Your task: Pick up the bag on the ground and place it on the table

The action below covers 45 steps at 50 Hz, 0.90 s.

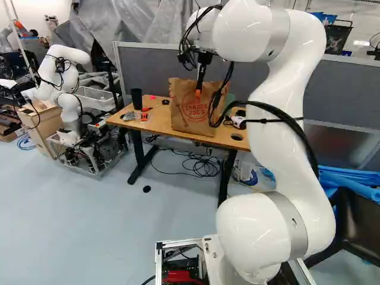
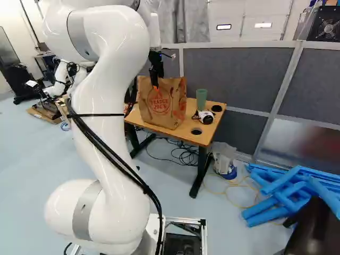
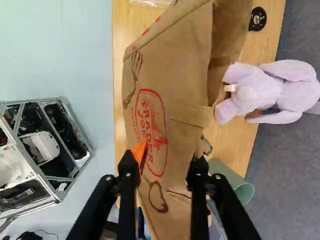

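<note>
Brown paper grocery bag (image 1: 183, 120) upright on the wooden worktop (image 1: 158, 123), close to the edge that faces the base, between the black tumbler (image 1: 137, 98) and the green cup (image 2: 201, 99). Gripper (image 3: 165, 161) low at the bag's upper part, pointing down, with fingers well apart. One orange pad (image 3: 140, 152) in front of the printed face; the other fingertip at the rim, partly hidden, apparently on the inner side. Not clamped on the paper, as far as the wrist view shows.

Probably at the release step: placing as good as done, only the retreat left. Next, keep the fingers spread and rise straight up until clear of the rim, then draw back towards the base. Best done slowly: could snag the paper on the way out and tip the bag towards the near edge, or knock the green cup.
</note>
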### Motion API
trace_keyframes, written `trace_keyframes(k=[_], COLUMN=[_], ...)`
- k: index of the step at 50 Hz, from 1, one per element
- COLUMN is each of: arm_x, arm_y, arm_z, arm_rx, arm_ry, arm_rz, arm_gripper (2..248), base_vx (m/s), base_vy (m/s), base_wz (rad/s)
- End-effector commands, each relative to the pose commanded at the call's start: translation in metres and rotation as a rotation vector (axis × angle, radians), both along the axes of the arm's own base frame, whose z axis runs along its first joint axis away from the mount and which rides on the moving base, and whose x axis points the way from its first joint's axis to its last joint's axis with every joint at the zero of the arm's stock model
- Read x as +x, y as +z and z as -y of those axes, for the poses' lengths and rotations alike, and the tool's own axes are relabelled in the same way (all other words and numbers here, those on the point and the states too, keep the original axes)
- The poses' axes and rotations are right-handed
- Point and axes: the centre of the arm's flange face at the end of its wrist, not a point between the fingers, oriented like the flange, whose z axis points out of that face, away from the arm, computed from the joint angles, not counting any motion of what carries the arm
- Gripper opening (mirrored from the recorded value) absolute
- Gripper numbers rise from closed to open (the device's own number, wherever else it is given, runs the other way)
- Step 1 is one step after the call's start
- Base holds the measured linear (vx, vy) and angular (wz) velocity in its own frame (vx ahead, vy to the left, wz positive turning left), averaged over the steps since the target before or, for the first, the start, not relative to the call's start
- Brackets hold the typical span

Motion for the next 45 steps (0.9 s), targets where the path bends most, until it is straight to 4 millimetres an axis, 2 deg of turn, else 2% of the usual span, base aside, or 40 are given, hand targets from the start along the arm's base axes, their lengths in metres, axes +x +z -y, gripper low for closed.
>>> trace_keyframes(k=[1,2,7,8,12,13,17,18,45], arm_x=[0.000,0.000,0.000,0.000,-0.002,-0.002,-0.004,-0.004,-0.019], arm_y=[0.000,0.000,0.000,0.001,0.004,0.006,0.011,0.012,0.051], arm_z=[0.000,0.000,0.000,0.000,0.000,0.000,0.000,0.000,0.000], arm_rx=[0.000,0.000,0.000,0.000,0.000,0.000,0.000,0.000,0.001], arm_ry=[0.000,0.000,0.000,0.000,0.000,0.000,0.000,0.000,0.000], arm_rz=[0.000,0.000,0.000,0.001,0.007,0.009,0.017,0.019,0.082], arm_gripper=[99,135,135,171,171,208,208,244,247], base_vx=[0.000,0.000,0.000,0.000,0.000,0.000,0.000,0.000,0.000], base_vy=[0.000,0.000,0.000,0.000,0.000,0.000,0.000,0.000,0.000], base_wz=[0.000,0.000,0.000,0.000,0.000,0.000,0.000,0.000,0.000])
